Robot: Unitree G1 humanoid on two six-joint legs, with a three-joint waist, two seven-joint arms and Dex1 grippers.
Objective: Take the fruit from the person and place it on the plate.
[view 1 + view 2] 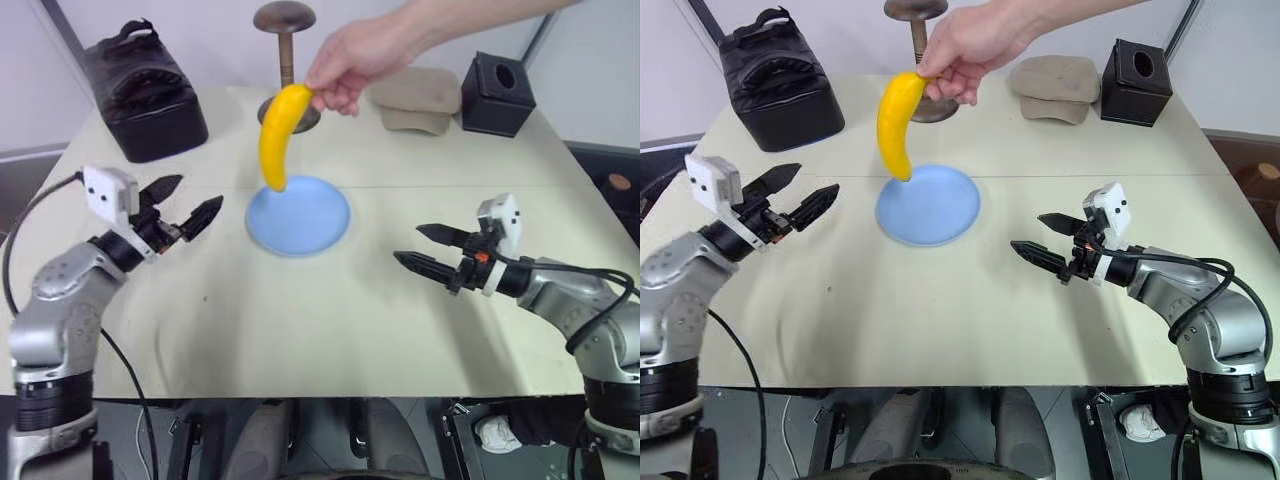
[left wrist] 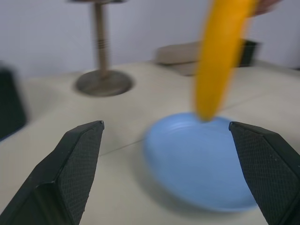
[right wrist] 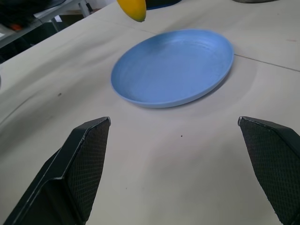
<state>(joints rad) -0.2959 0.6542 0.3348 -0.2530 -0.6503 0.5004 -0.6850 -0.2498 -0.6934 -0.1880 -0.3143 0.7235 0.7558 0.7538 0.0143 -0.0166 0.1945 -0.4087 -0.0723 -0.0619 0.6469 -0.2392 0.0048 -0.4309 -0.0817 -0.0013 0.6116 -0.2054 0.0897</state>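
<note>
Reaching for the handover, head views: the person's hand point(image 1: 350, 62) pinches the stem end of the banana point(image 1: 279, 135), which hangs nearly upright in the air with its lower tip over the far left part of the blue plate point(image 1: 312, 232), not touching it.
Left gripper, head views: the left gripper point(image 1: 187, 209) hovers above the table point(image 1: 330, 320) to the left of the plate, its black fingers spread wide and empty, pointing toward the fruit.
Right gripper, head views: the right gripper point(image 1: 1042, 241) hovers to the right of the plate, also spread wide and empty, aimed toward the plate.
Background, head views: a wooden stand point(image 1: 286, 60), a black bag point(image 1: 145, 90), a beige cap point(image 1: 415, 98) and a black box point(image 1: 497, 93) sit at the far edge, clear of the work.
Left wrist view: the banana hangs between the two open fingers point(image 2: 70, 173) but well ahead of them, above the plate's far side.
Right wrist view: the plate lies ahead between the open fingers point(image 3: 77, 171); just the banana's tip point(image 3: 132, 9) shows, above the plate's far edge.
Doing it well: the left gripper looks the nearer; it should probably close on the banana's middle or lower half, below the hand, squeezing gently since the skin is smooth and the flesh soft.
Risk: pulling before the person lets go could tear the stem or drop the fruit.
</note>
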